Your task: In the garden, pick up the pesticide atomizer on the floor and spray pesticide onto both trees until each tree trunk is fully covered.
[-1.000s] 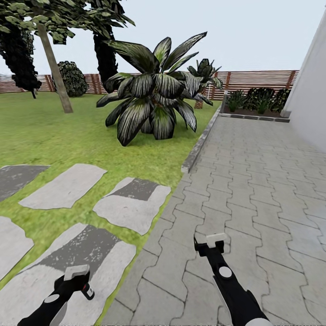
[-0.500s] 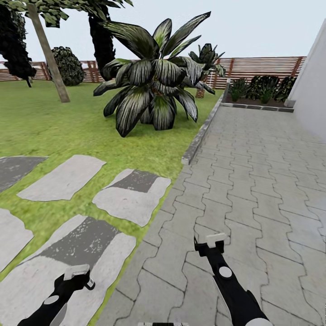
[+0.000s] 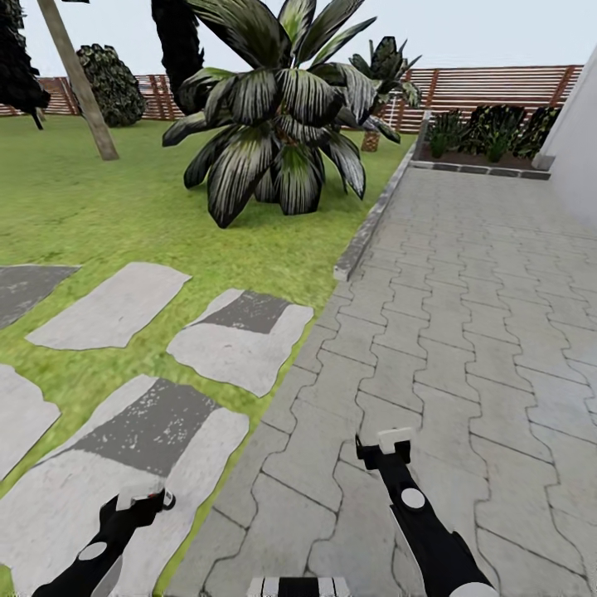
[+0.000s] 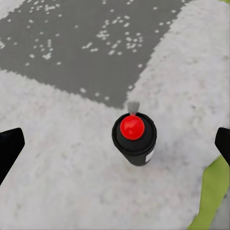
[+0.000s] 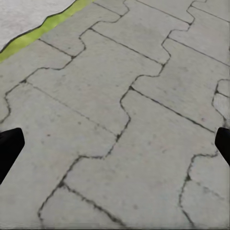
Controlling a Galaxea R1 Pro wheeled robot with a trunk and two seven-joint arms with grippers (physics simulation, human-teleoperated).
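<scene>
The pesticide atomizer (image 4: 134,138), a small black bottle with a red tip, stands upright on a pale stepping slab (image 4: 57,158). My left gripper (image 4: 117,143) hangs open above it, one finger on each side and well apart from it. In the head view the atomizer (image 3: 168,499) peeks out beside the left gripper (image 3: 138,496) at the bottom left. My right gripper (image 3: 395,438) is open over the grey paving (image 5: 120,120) with nothing between its fingers. One tree trunk (image 3: 80,83), pale and leaning, rises from the lawn at the far left.
A big striped-leaf palm (image 3: 278,124) stands on the lawn ahead, beside the kerb (image 3: 369,228). Near-black cypress-like trees (image 3: 178,46) and the slat fence (image 3: 489,87) lie behind. A planter bed (image 3: 489,141) and a white wall (image 3: 580,141) are on the right.
The whole head view has tipped down, so the palm and fence sit higher in the picture. The left gripper now sits closer over the atomizer. The right arm holds its pose.
</scene>
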